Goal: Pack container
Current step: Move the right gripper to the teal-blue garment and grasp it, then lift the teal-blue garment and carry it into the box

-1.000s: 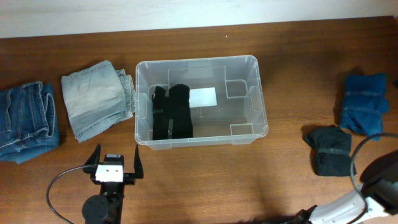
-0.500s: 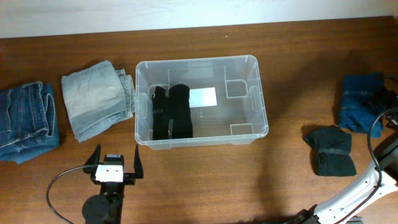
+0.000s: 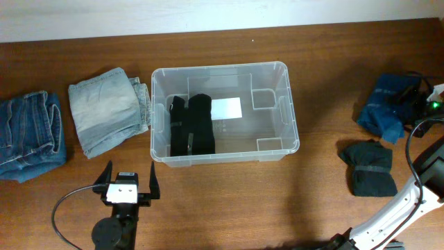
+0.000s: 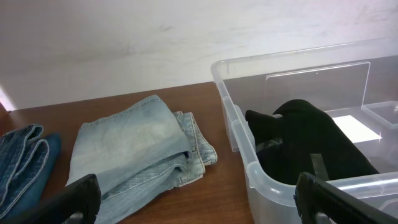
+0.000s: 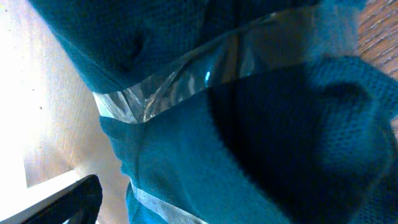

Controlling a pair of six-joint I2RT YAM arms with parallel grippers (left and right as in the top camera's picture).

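Note:
The clear plastic container stands at the table's middle with a black taped bundle in its left half and a white label on its base. My right gripper is at the far right edge, open at a blue taped cloth bundle. In the right wrist view that blue bundle fills the frame, and only one dark finger shows. My left gripper is open and empty in front of the container's left corner. In the left wrist view the left gripper faces the container.
Folded light-blue jeans lie just left of the container, also in the left wrist view. Darker blue jeans lie at the far left. Another black bundle lies at the right, in front of the blue one.
My right arm has swung in from the lower right to the blue bundle and nudged it a little left. The left arm has not moved.

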